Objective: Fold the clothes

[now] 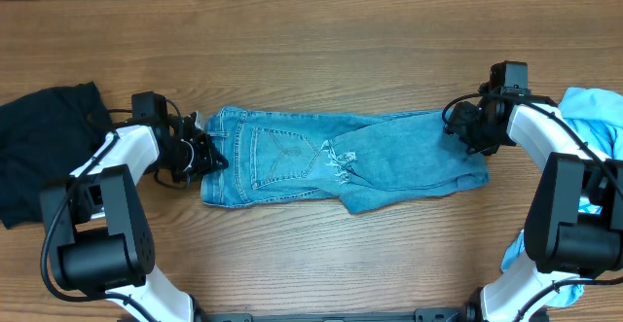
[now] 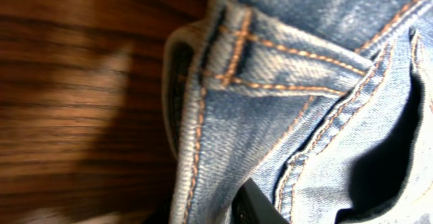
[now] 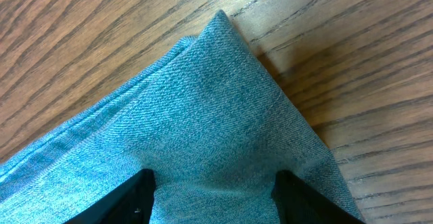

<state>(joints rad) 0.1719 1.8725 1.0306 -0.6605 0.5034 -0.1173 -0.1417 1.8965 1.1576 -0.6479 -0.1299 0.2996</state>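
Two hands are working the opposite ends of the jeans (image 1: 292,157), which are lying stretched across the middle of the worktop (image 1: 311,40), already doubled lengthwise. The left hand (image 1: 200,155) is sitting against the waistband (image 2: 203,109). Whether it is clamping the denim I cannot tell, since only one dark fingertip (image 2: 254,204) is showing. The right hand (image 1: 467,127) is standing apart, its fingers (image 3: 139,193) straddling the far corner of the leg end (image 3: 216,102).

For a clean fold, I judge that both hands should be pinching every layer at matching corners, then lifting together so the cloth is travelling flat, hem over to waistband. The lower leg (image 1: 389,191) is sticking out askew and is probably needing a tug first.

A black garment (image 1: 39,157) is lying beside the left arm and a light blue garment (image 1: 596,118) beside the right. Neither is blocking the fold path.
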